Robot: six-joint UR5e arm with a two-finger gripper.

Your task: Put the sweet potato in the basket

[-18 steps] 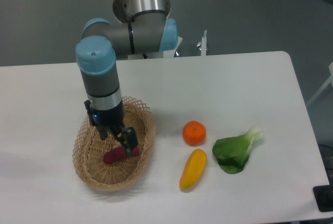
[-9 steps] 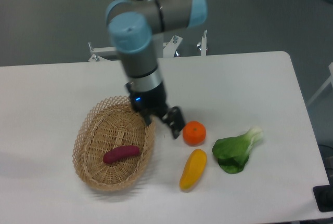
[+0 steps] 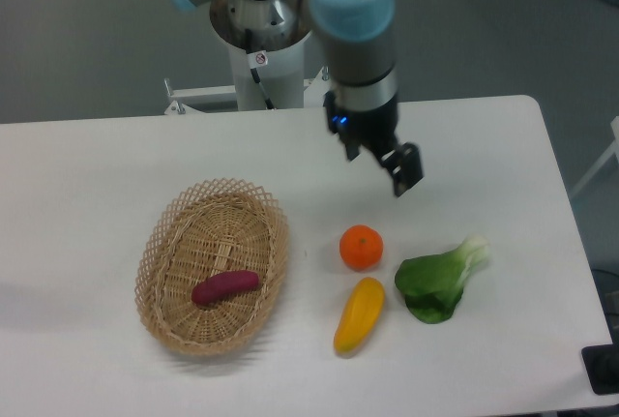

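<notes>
The small, smooth reddish-purple sweet potato lies on its side on the woven floor of the oval tan wicker basket, slightly tilted so that its right end sits a little higher than its left, roughly in the middle of the basket's lower half and clear of the lattice rim. The basket rests on the left part of the white bench. The arm's black two-finger pincer hangs above the bench well to the right of the basket, up and to the right of the round orange fruit, with nothing between its fingers; one dark finger shows clearly at the lower right of the wrist, and from this angle I cannot tell whether the fingers are spread or closed together. The grey and pale-blue arm segment above it stands nearly upright over the far half of the bench. Just below the orange fruit lies a yellow-orange elongated vegetable, angled with its upper end toward the fruit, close to it. To the right of both sits a green leafy bok choy with its pale stem end pointing up and right.
</notes>
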